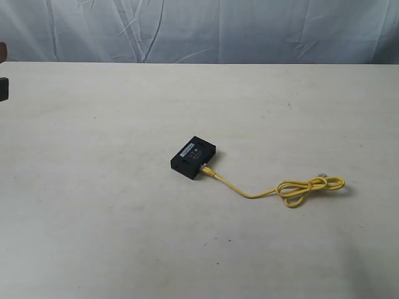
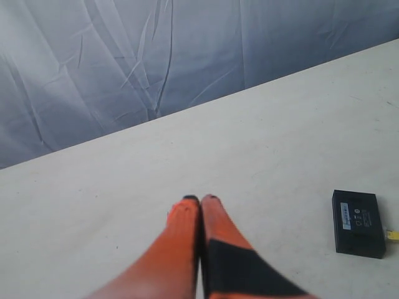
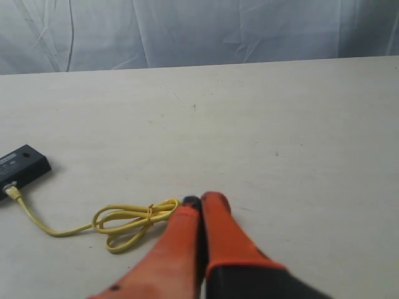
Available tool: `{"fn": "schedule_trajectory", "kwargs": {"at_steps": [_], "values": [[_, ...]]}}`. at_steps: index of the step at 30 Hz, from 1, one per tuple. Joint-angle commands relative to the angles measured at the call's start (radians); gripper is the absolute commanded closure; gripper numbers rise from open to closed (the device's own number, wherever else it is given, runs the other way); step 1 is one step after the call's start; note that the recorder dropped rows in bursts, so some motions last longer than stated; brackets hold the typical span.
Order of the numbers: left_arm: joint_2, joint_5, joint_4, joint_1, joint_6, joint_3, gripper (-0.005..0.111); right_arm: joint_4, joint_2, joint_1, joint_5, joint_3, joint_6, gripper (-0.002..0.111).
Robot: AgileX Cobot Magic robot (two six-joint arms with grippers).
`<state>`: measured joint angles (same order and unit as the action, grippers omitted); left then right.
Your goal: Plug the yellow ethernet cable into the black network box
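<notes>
I see my left fingers [image 2: 187, 218] pressed together. Mid-surface [image 1: 93, 218] lies the flat black network box [image 1: 193, 157], pale label on top. The yellow ethernet cable [image 1: 310, 185] meets its near right side, then trails right into a bundled loop. Both sit well clear of every edge. My right fingers [image 3: 215, 212] are pinched together high above the table.

Pale table [image 1: 93, 218] carries black network box [image 1: 193, 157] and yellow ethernet cable [image 1: 310, 184], plug seemingly seated in box

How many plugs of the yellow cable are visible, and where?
2: one plug at the black network box; the other free by the yellow ethernet cable's loop.
</notes>
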<state>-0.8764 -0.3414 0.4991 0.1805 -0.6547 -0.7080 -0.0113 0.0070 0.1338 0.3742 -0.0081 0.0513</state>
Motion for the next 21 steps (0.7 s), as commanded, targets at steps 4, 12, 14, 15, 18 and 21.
{"fn": "schedule_trajectory", "kwargs": {"at_steps": [4, 12, 14, 15, 18, 21], "values": [[0.004, -0.002, -0.003, 0.000, 0.003, 0.006, 0.107, -0.003, -0.007, -0.004, -0.014, 0.008, 0.001, 0.108], [0.012, -0.002, -0.065, 0.000, -0.007, 0.015, 0.107, -0.003, -0.007, -0.004, -0.014, 0.008, 0.001, 0.108], [0.065, 0.037, -0.082, -0.029, -0.008, 0.086, 0.107, -0.003, -0.007, -0.004, -0.014, 0.008, 0.001, 0.108], [0.093, 0.063, -0.069, -0.049, -0.008, 0.126, 0.107, -0.003, -0.007, -0.004, -0.014, 0.008, 0.001, 0.108], [0.254, 0.237, -0.039, -0.151, -0.006, 0.370, 0.107, -0.003, -0.007, -0.004, -0.014, 0.008, 0.001, 0.108], [0.409, 0.341, -0.043, -0.177, -0.006, 0.538, 0.107, -0.003, -0.007, -0.004, -0.014, 0.008, 0.001, 0.108]]}}
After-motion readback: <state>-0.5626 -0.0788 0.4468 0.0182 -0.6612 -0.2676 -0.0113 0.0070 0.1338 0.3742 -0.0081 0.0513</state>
